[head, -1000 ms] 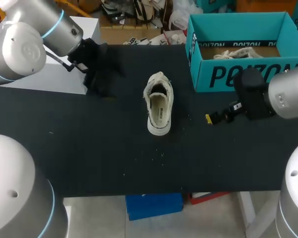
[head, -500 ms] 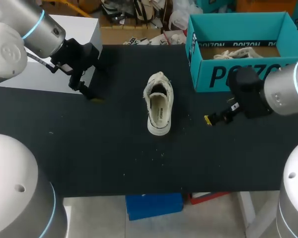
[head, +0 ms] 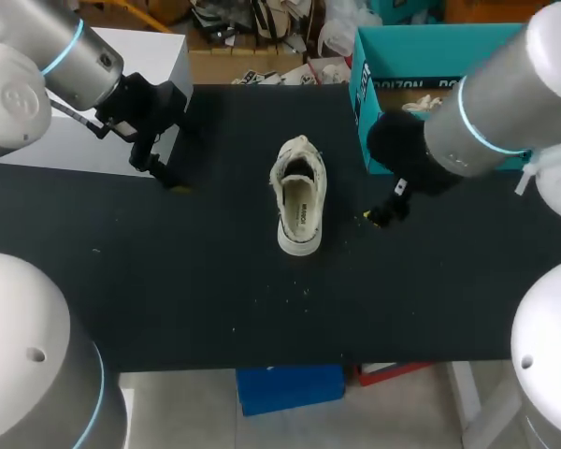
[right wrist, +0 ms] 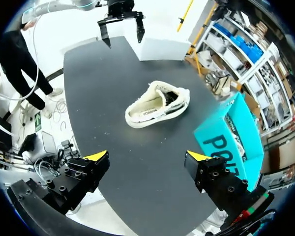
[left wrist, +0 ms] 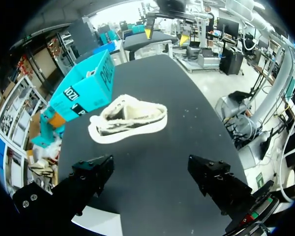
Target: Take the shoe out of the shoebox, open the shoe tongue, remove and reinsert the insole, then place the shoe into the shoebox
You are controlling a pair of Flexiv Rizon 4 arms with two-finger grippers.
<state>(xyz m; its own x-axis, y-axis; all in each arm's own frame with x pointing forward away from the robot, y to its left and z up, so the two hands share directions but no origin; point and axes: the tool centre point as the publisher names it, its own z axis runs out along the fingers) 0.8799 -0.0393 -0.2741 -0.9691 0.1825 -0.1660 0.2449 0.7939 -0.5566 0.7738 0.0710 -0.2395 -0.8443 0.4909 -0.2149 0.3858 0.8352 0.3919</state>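
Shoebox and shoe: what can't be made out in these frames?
1. shoebox interior: in the head view the right arm covers most of it, and both wrist views see it from the side.
2. pale item in the box: in the head view it is mostly under that arm and cannot be identified.
3. insole front: in every view the shoe upper and tongue cover it, so only the heel end shows.

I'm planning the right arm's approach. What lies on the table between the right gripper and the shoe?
Nothing: the right wrist view shows only bare black table between the open right gripper and the shoe.
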